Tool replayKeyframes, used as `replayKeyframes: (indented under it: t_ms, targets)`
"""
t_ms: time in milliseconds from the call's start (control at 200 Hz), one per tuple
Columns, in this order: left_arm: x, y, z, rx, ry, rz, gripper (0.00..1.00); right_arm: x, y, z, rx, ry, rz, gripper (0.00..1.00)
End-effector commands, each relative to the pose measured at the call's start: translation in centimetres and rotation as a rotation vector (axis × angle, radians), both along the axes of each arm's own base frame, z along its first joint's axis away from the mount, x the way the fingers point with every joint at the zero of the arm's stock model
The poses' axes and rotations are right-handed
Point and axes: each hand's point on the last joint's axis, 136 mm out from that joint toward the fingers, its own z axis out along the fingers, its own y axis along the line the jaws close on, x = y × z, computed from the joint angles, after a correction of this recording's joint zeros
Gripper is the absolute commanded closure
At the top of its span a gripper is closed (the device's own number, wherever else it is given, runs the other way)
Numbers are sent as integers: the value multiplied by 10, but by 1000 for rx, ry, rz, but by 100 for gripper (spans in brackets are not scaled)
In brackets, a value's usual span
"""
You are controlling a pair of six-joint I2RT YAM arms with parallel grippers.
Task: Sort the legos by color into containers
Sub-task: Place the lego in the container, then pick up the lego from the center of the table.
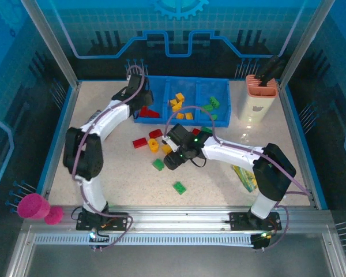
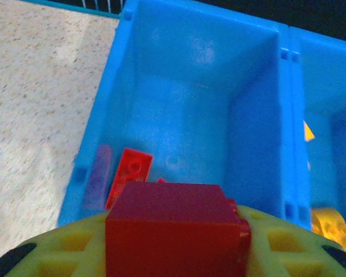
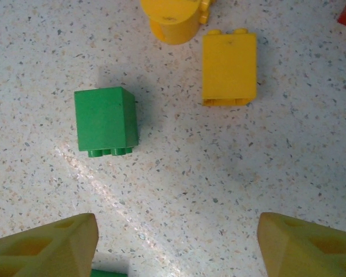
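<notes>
- A red brick [image 2: 176,228] is squeezed tight between the yellow fingers [image 2: 63,254] of the left gripper [image 1: 141,104]. It is right above the left box [image 2: 179,127] of the blue bin [image 1: 187,79].
- More red bricks [image 2: 130,173] lie down in that box.
- The middle box [image 1: 187,89] has orange-yellow bricks [image 1: 177,103]. The right box [image 1: 218,91] has green bricks [image 1: 212,104].
- The right gripper [image 3: 176,245] hangs over the table [image 3: 219,173]. Its fingers are wide apart with nothing between them.
- Just ahead of it sit a green brick [image 3: 105,120] and a yellow brick [image 3: 229,68], not touching.
- A lone green brick [image 1: 179,187] lies nearer the arms.
</notes>
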Motion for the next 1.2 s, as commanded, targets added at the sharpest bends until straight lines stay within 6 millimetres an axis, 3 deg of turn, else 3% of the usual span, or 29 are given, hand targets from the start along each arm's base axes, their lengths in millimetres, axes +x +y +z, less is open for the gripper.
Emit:
replayKeyframes:
  t_ms: [0, 170, 375, 510, 635, 806, 941, 1011, 1076, 1196]
  targets:
    - [23, 3, -16, 21, 35, 11, 72, -9, 15, 5, 32, -11, 29, 31]
    - [57, 0, -45, 33, 69, 15, 69, -16, 32, 5, 37, 5, 69, 31]
    - [81, -15, -51, -6, 75, -19, 48, -31, 49, -9, 33, 51, 100, 29]
    - [83, -15, -35, -2, 45, -29, 38, -34, 58, -17, 13, 71, 108, 28]
    - [80, -16, -1, 2, -11, -56, 31, -34, 65, -26, -3, 90, 120, 27]
    - [57, -14, 60, -3, -100, -101, 28, -29, 68, -42, -56, 108, 129, 26]
    - [22, -8, 111, -20, -185, -118, 27, -25, 72, -55, -87, 119, 139, 26]
    - [0, -4, 127, -28, -212, -126, 26, -22, 73, -60, -97, 124, 140, 26]
    - [-23, 3, 141, -30, -232, -124, 26, -20, 74, -63, -103, 131, 142, 33]
    - [-67, 18, 148, -25, -236, -101, 25, -18, 69, -69, -126, 140, 135, 51]
